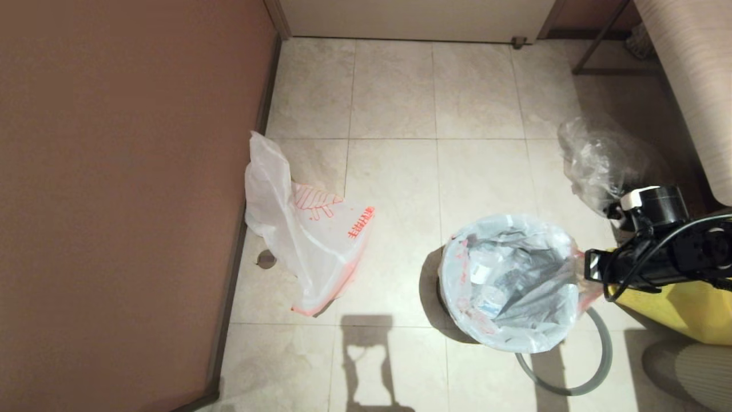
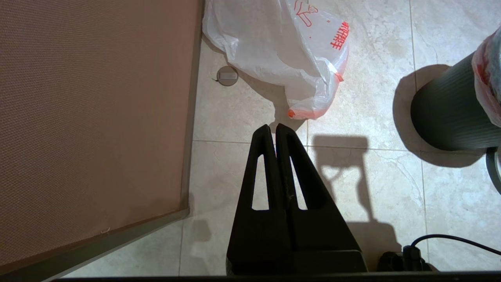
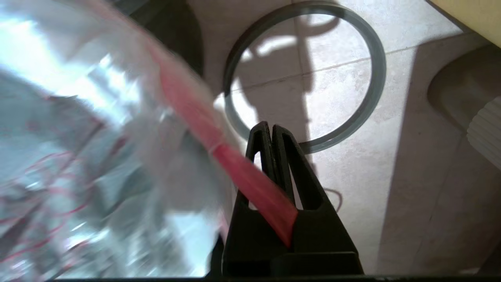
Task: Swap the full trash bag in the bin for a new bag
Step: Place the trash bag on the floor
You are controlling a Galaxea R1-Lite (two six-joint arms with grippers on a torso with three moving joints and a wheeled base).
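We have the grey rim ring point(image 1: 595, 366) off; our right gripper point(image 3: 270, 129) pinches the full trash bag point(image 1: 514, 280), unlifted from the bin point(image 2: 446, 113). Left gripper point(image 2: 274, 131) closed, empty; new bag point(image 1: 309, 240) waits.

tiled floor point(image 1: 394, 171), bin point(image 2: 446, 113), new bag point(image 1: 309, 240)

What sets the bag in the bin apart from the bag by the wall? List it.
The full trash bag sits in the bin, mouth open, holding rubbish; the new bag lies limp on the floor. The new bag shows a leaf drawing and red characters. Both are translucent white with orange-pink edges.
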